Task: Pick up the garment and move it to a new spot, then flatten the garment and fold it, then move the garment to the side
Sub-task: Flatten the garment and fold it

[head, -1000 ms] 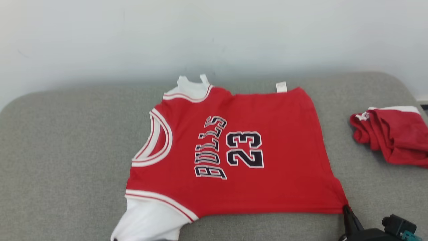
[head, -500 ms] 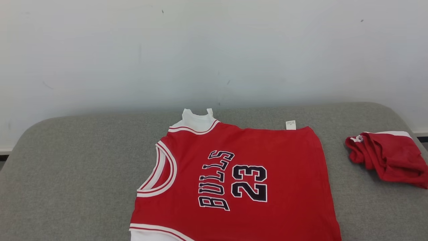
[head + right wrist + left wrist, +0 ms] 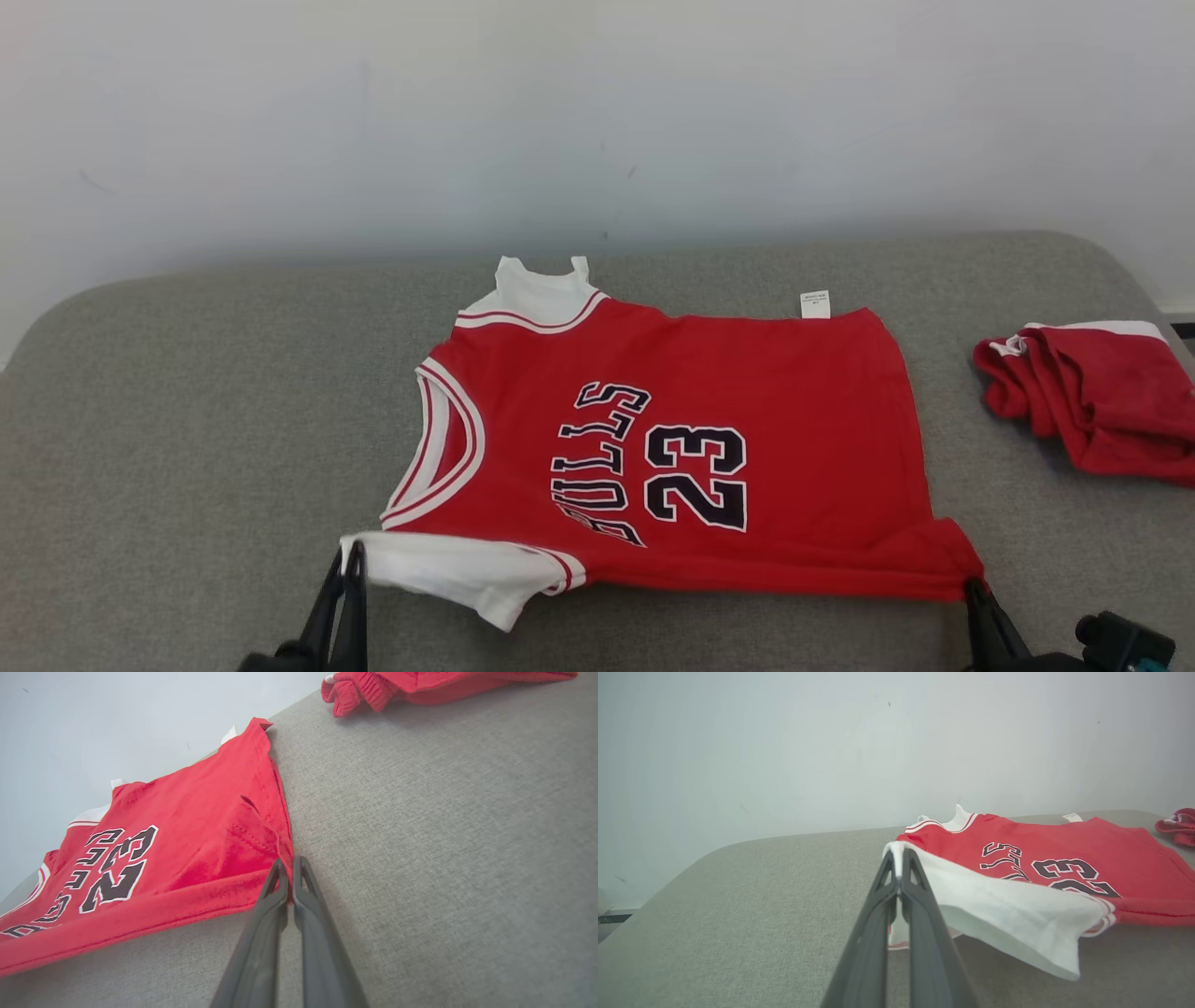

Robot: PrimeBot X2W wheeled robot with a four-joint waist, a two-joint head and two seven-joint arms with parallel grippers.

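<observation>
Across the grey cushion, fingers of left gripper and right gripper clamp the red jersey printed "BULLS 23".

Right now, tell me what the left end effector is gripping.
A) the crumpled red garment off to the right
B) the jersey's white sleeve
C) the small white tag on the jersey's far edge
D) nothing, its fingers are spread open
B: in the left wrist view, the left end effector is shut on the corner of the white sleeve of the jersey, with the cloth pinched between its fingertips.
</observation>
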